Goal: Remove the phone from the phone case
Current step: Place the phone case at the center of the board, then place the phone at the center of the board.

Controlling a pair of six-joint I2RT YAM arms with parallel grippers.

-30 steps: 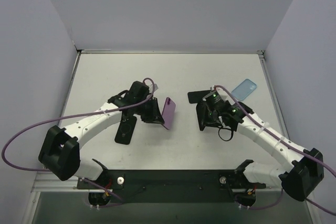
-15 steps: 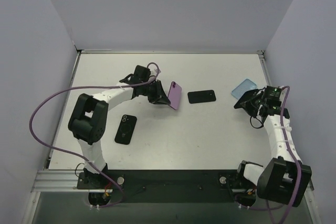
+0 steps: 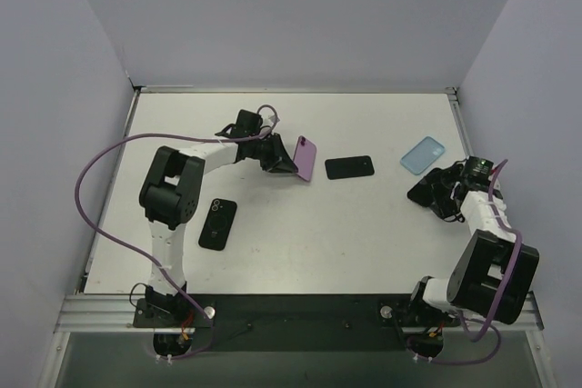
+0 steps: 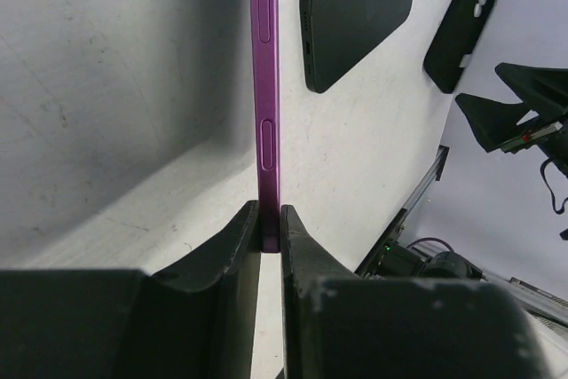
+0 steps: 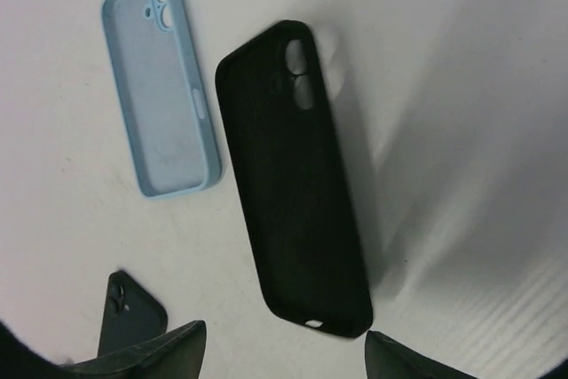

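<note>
My left gripper (image 3: 278,158) is shut on the lower end of a purple phone (image 3: 306,159). In the left wrist view the phone (image 4: 264,86) runs edge-on away from the gripper (image 4: 271,219), its side buttons showing. An empty black phone case (image 5: 293,175) lies inner side up on the table at the right edge. My right gripper (image 5: 284,361) stands open just above it, its fingertips (image 5: 151,352) wide apart and touching nothing. The same case (image 4: 461,24) shows far off in the left wrist view.
A light blue empty case (image 3: 424,154) lies at the far right, close to the black case. One black phone (image 3: 349,167) lies mid-table just right of the purple phone. Another black phone (image 3: 218,223) lies near the left arm. Walls (image 3: 55,134) close in both sides.
The left arm has carried the purple phone farther back. The right arm has swung from the middle to the right edge, opened, and let go of the black case.
</note>
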